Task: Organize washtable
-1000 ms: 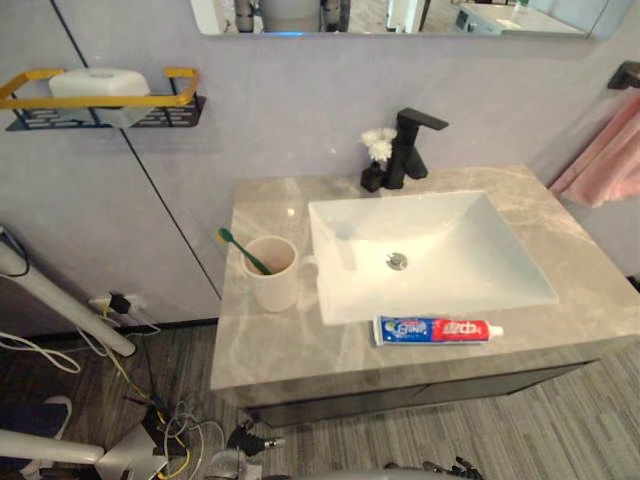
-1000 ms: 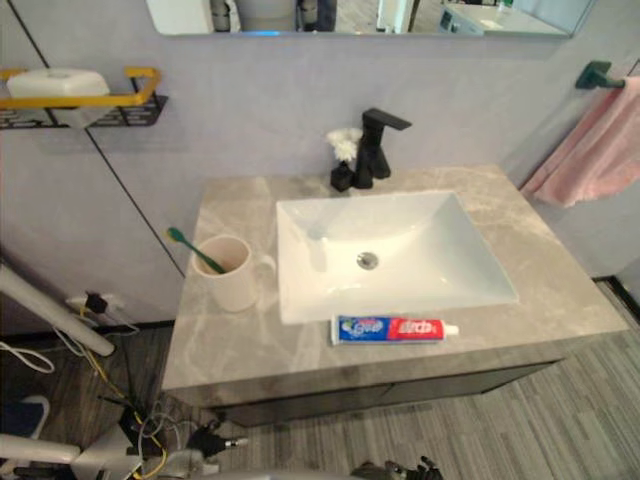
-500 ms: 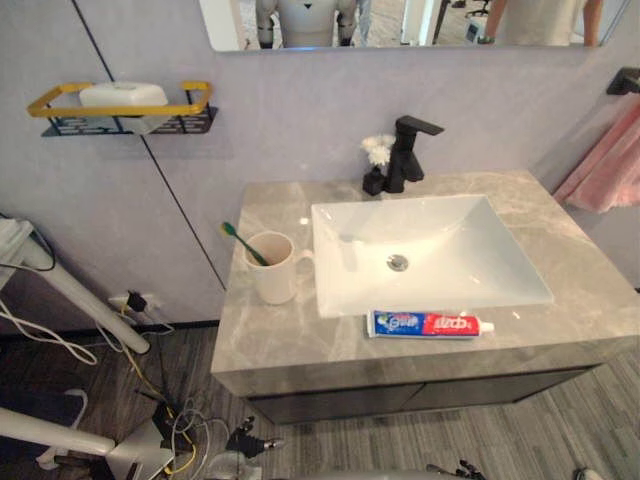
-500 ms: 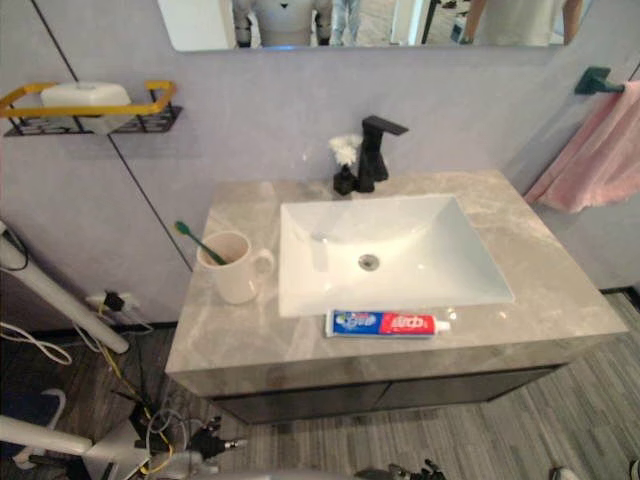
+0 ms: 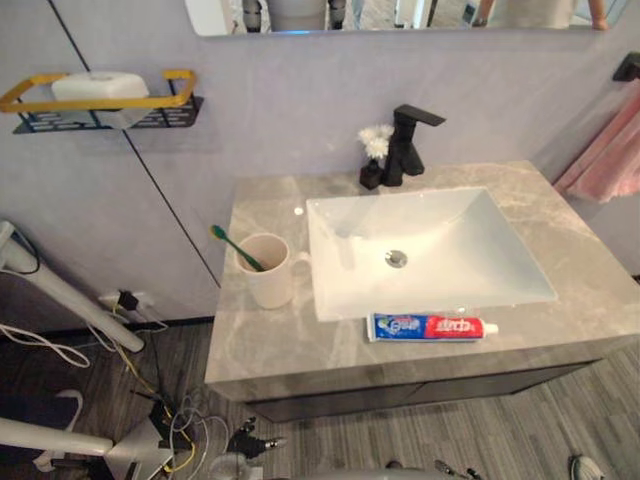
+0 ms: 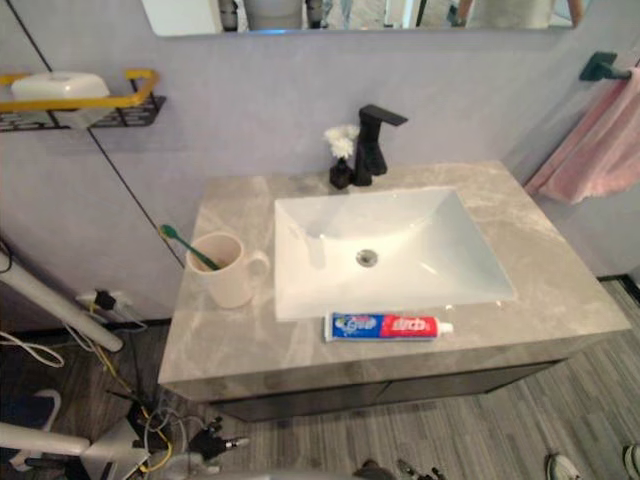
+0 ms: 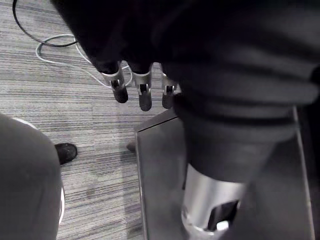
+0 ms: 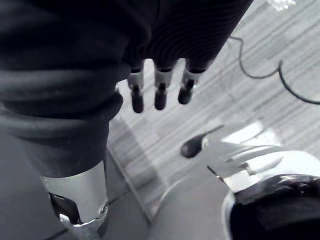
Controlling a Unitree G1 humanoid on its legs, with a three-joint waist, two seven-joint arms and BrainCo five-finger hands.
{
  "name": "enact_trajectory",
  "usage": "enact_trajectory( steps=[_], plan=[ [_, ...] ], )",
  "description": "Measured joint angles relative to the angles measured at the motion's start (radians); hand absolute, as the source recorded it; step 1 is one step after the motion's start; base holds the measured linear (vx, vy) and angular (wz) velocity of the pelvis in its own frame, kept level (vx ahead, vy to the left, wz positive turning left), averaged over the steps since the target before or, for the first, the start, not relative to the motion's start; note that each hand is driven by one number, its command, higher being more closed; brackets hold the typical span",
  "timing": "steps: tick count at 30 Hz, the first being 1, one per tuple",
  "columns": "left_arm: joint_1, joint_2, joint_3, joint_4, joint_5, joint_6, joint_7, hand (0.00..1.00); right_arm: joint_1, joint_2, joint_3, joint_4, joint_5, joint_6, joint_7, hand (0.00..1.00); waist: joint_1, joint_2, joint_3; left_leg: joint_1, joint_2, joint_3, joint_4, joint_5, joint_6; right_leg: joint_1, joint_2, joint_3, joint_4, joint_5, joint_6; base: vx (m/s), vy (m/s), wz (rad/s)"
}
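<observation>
The table (image 5: pixel 262 345) ran from the wall at the frame's upper middle to a front edge across the lower middle, and its left edge dropped to the floor. The sink (image 5: pixel 488 245) took up most of the top. It left a broad bare strip at its left, a narrower one at its right, and a thin band along the front. The toothpaste (image 5: pixel 432 327) lay flat in that front band, just beside the sink's front rim and close to the table's edge. Its long axis ran left to right across the frame, with the cap toward the right. The mug (image 5: pixel 268 272) stood upright on the left strip, its handle turned toward the sink. The toothbrush (image 5: pixel 235 247) leaned in it, with the green head up toward the upper left, past the rim. Bare table lay in front of the mug and behind it. The faucet (image 5: pixel 405 140) and a small flower (image 5: pixel 376 142) stood at the sink's back rim.

In the wrist views, the left hand (image 7: pixel 143 91) and the right hand (image 8: pixel 160 91) hung over the floor (image 7: pixel 75 125), their fingers loose, straight and slightly apart.
</observation>
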Motion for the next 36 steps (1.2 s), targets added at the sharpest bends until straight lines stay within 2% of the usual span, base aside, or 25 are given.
enact_trajectory(
  steps=[7,10,15,21,25,27,33,35,36],
  plan=[
    [0.000,0.001,0.005,0.005,-0.010,-0.006,0.004,0.00,0.007,-0.010,-0.094,-0.062,0.020,-0.023,-0.010,0.00,0.000,-0.002,0.001,0.000,0.002,0.000,0.001,0.000,0.000,-0.003,-0.001,-0.012,0.002,0.000,0.000,-0.01,-0.049,0.01],
    [0.005,0.002,0.023,-0.004,-0.010,-0.007,0.012,0.00,0.032,-0.025,-0.158,-0.195,0.019,-0.025,-0.019,0.00,-0.001,-0.007,0.002,-0.004,0.004,0.010,0.004,-0.001,0.000,-0.021,-0.001,0.003,0.018,0.000,0.000,-0.07,-0.033,-0.12],
    [0.023,0.009,0.064,-0.026,-0.025,-0.011,0.019,0.00,0.054,-0.100,-0.253,-0.403,0.008,-0.029,-0.023,0.00,-0.004,-0.020,0.003,-0.019,0.005,0.027,0.016,-0.003,0.003,-0.053,-0.004,0.020,0.040,0.000,0.000,-0.10,-0.025,-0.11],
    [0.062,0.012,0.102,-0.054,-0.045,-0.011,0.018,0.00,0.110,-0.179,-0.333,-0.754,-0.113,-0.027,-0.022,0.00,-0.028,-0.023,-0.012,-0.045,0.007,0.024,0.030,-0.003,0.004,-0.081,-0.004,0.020,0.057,0.000,0.000,-0.04,-0.024,0.00],
    [0.078,0.012,0.102,-0.066,-0.045,-0.011,0.018,0.00,0.121,-0.228,-0.393,-0.900,-0.181,-0.025,-0.021,0.00,-0.040,-0.024,-0.023,-0.046,0.008,0.023,0.031,-0.003,0.004,-0.081,-0.003,0.018,0.057,0.000,0.000,0.00,0.000,0.00],
    [0.084,0.014,0.103,-0.067,-0.045,-0.010,0.017,0.00,0.123,-0.279,-0.402,-0.989,-0.224,-0.025,-0.019,0.00,-0.054,-0.026,-0.024,-0.046,0.008,0.023,0.033,-0.004,0.004,-0.082,-0.003,0.018,0.062,0.000,0.000,0.00,0.000,0.00],
    [0.091,0.014,0.101,-0.068,-0.044,-0.011,0.003,0.00,0.126,-0.429,-0.408,-1.178,-0.273,-0.034,0.012,0.00,-0.056,-0.044,-0.036,-0.043,0.008,0.022,0.042,-0.004,0.004,-0.080,-0.004,0.019,0.072,0.000,0.000,-0.05,-0.019,-0.01],
    [0.104,0.013,0.098,-0.084,-0.043,-0.012,-0.005,0.00,0.110,-0.549,-0.342,-1.235,-0.292,-0.073,0.030,0.00,-0.056,-0.048,-0.040,-0.039,0.004,0.018,0.043,-0.004,0.004,-0.077,-0.008,0.017,0.074,-0.001,0.001,-0.09,-0.016,0.01],
    [0.105,0.012,0.097,-0.084,-0.043,-0.013,-0.006,0.00,0.103,-0.574,-0.320,-1.240,-0.296,-0.084,0.036,0.00,-0.056,-0.050,-0.041,-0.040,0.003,0.016,0.042,-0.004,0.004,-0.076,-0.008,0.015,0.074,-0.001,0.001,-0.07,-0.014,0.08]
  ],
)
